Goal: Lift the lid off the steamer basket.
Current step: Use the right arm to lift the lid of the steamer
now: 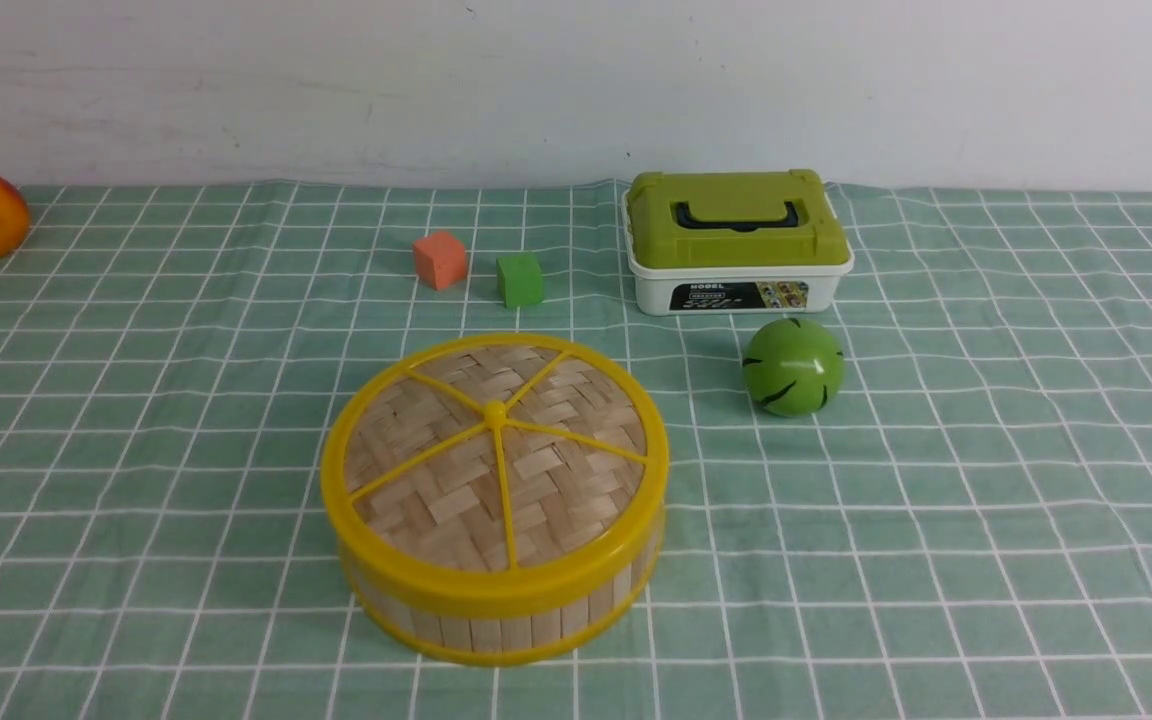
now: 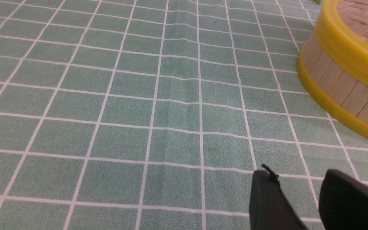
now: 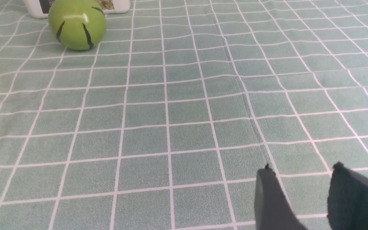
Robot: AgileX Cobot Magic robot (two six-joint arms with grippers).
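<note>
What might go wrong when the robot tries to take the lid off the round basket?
The lid sits snugly on the steamer basket, so the basket might lift up with it.

The little hub in the middle is small and round, so fingers pinching it could slip off.

The green ball with dark stripes is just to the right of the basket, so a lid swung that way might bump it and perhaps make it roll.

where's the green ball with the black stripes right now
In the front view, the green ball sits right of centre on the grid cloth, just in front of the white box with the green lid.
</note>
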